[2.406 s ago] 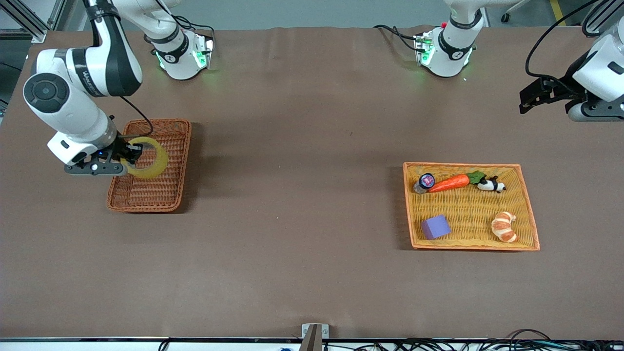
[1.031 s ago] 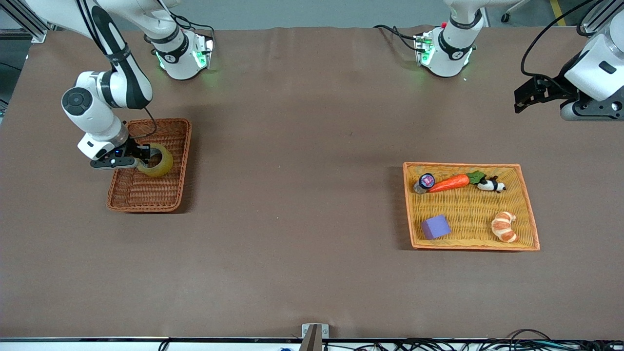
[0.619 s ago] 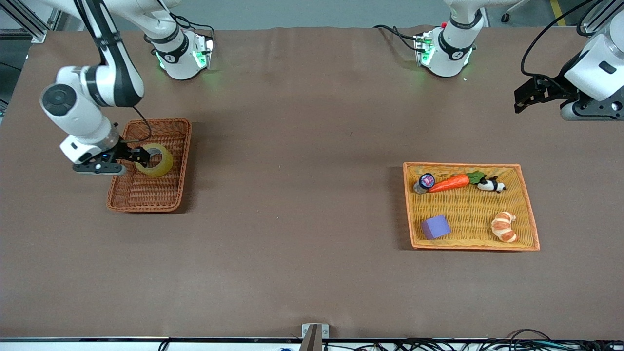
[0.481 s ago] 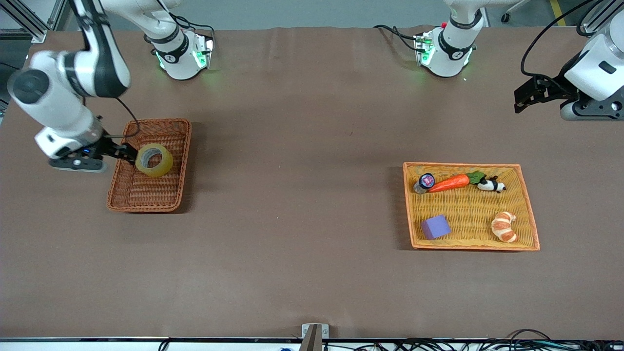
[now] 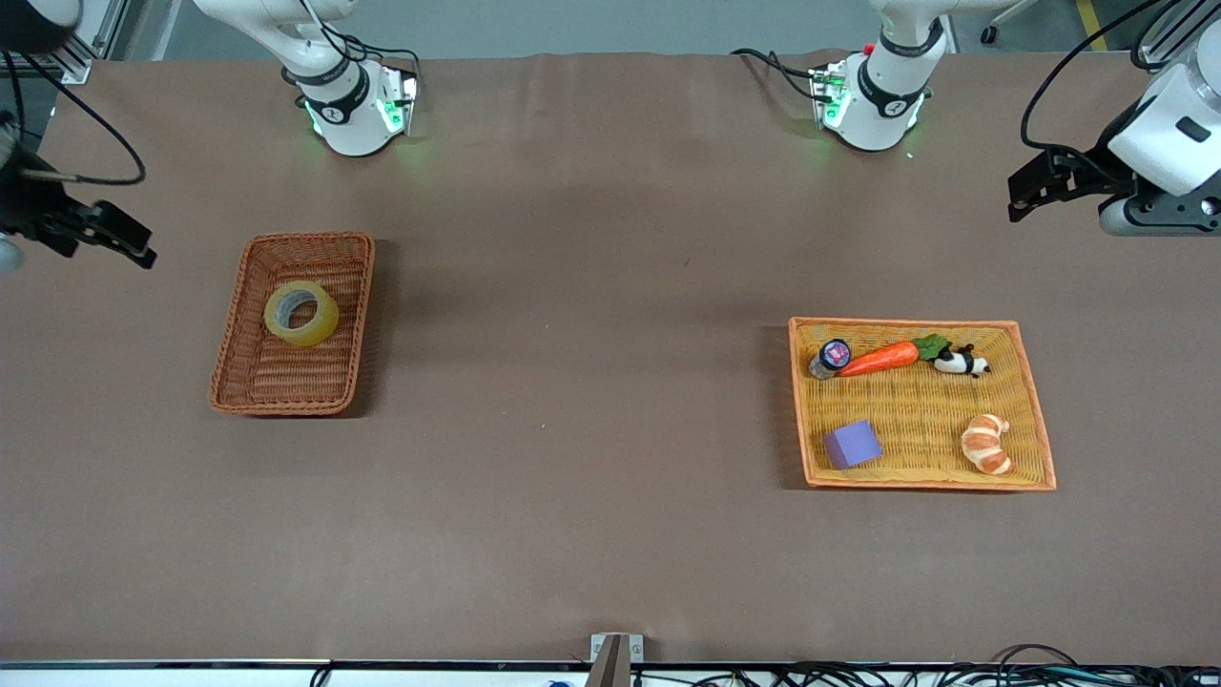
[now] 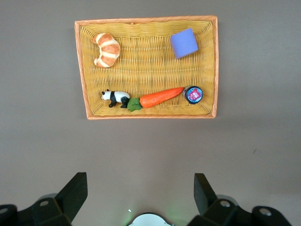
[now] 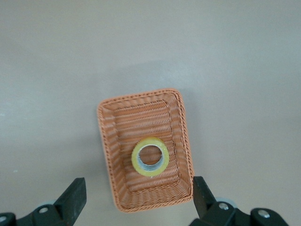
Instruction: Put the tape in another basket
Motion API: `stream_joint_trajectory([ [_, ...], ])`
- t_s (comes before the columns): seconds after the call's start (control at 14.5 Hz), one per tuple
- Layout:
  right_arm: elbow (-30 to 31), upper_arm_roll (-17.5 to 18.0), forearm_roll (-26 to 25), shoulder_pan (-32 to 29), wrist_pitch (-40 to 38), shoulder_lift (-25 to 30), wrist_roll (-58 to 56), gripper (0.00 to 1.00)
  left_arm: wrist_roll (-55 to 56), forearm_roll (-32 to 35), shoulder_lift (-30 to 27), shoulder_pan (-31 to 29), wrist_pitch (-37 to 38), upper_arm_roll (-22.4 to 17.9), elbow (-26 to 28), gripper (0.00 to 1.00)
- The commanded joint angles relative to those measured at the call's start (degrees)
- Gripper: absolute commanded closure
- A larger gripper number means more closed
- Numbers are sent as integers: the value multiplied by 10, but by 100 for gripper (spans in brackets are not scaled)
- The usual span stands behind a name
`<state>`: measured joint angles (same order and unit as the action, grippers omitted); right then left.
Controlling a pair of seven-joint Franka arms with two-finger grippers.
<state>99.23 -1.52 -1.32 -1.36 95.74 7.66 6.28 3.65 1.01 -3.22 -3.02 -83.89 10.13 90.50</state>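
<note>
The tape [image 5: 321,328], a yellowish ring with a grey-lined hole, lies flat in the reddish-brown wicker basket [image 5: 286,377], in the half farther from the front camera. It also shows in the right wrist view [image 7: 135,159], inside the basket [image 7: 141,122]. My right gripper [image 5: 95,239] is open and empty, raised high over the bare table beside the basket, at the right arm's end; its fingers frame the basket in the right wrist view [image 7: 138,182]. My left gripper [image 5: 1030,189] is open and empty, raised at the left arm's end [image 6: 139,176].
A wider orange-yellow woven tray [image 5: 916,410] toward the left arm's end holds a carrot [image 5: 878,359], a panda figure [image 5: 959,362], a croissant [image 5: 987,444], a purple cube [image 5: 852,444] and a small lidded jar [image 5: 833,355]. The left wrist view looks down on this tray [image 6: 150,66].
My right gripper lowered the tape into the reddish-brown basket, let go of it, then rose and drew away toward the right arm's end of the table. The left arm stayed put.
</note>
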Motion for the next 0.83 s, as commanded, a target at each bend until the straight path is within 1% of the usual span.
stream_joint_trajectory([
  [0.0,-106,17,28,-15,-67,-39,-1,0,-5,-4,13,-1,4,2,-20,0],
  [0.14,-139,0,34,1,-102,-61,-4,0,-6,-3,13,-2,4,2,-20,0],
  [0.21,-149,-9,55,2,-114,-69,-5,0,-6,-3,13,-2,4,2,-20,0],
  [0.28,-157,-9,61,0,-128,-78,-6,0,-7,-3,13,-2,4,2,-20,0],
  [0.41,-190,-9,59,-1,-155,-101,-7,0,-6,-3,13,-1,4,2,-20,0],
  [0.62,-191,-6,30,4,-158,-100,-30,0,-5,-3,13,-1,4,2,-21,0],
  [0.76,-189,-6,29,4,-158,-99,-46,0,-5,-3,13,-1,4,2,-21,0],
])
